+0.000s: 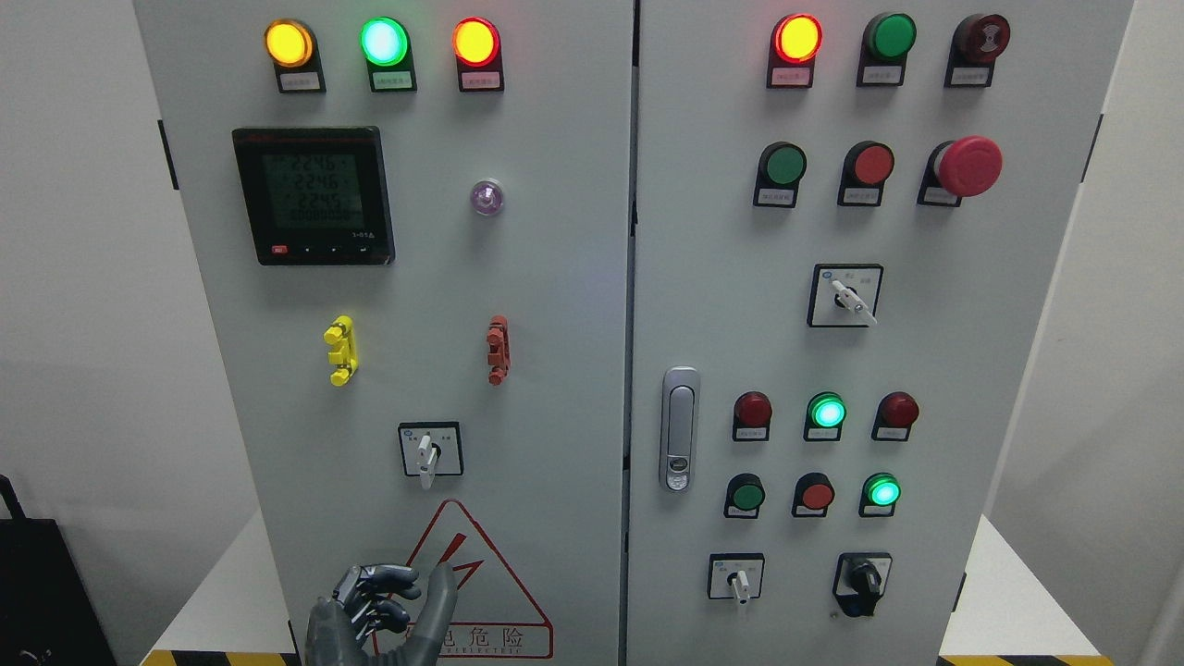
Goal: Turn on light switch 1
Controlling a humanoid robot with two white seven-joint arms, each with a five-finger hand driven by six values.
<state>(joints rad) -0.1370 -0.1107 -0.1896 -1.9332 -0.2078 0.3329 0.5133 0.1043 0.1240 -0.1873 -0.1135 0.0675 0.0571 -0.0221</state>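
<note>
The robot's left hand (pixel 384 610), dark grey metal with jointed fingers, sits at the lower left of the frame before the tall pale grey 2-door steel cabinet (pixel 573 324), fingers loosely curled, thumb raised, gripping nothing. Light switch 1 is probably the small white-levered rotary switch on a black-framed square plate (pixel 429 450) just above it, lever pointing down, though no readable label confirms this. To do the step well, the hand should rise clear of the red warning triangle (pixel 476 583), pinch the lever squarely and twist without slipping.
</note>
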